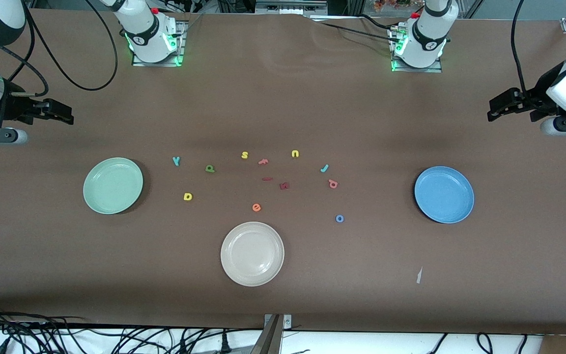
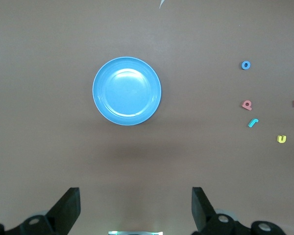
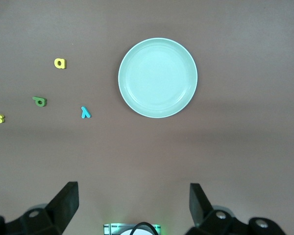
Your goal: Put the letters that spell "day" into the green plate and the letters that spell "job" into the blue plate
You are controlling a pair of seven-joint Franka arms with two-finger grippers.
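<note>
Since both plates are bare and all the letters lie on the surface between them, no letter has been moved yet, so the job looks to be at its very start. The left gripper [image 1: 493,114] waits up high over the surface at its own end by the blue plate [image 1: 444,194], the right gripper [image 1: 69,118] over its end by the green plate [image 1: 113,185], both with fingers wide and holding nothing. Next, I think the right one must drop onto the "d" [image 1: 187,196], "a" [image 1: 210,168] or "y" [image 1: 176,161] and pinch it, or the left onto the "j" [image 1: 325,168], "b" [image 1: 333,184] or "o" [image 1: 339,218].
</note>
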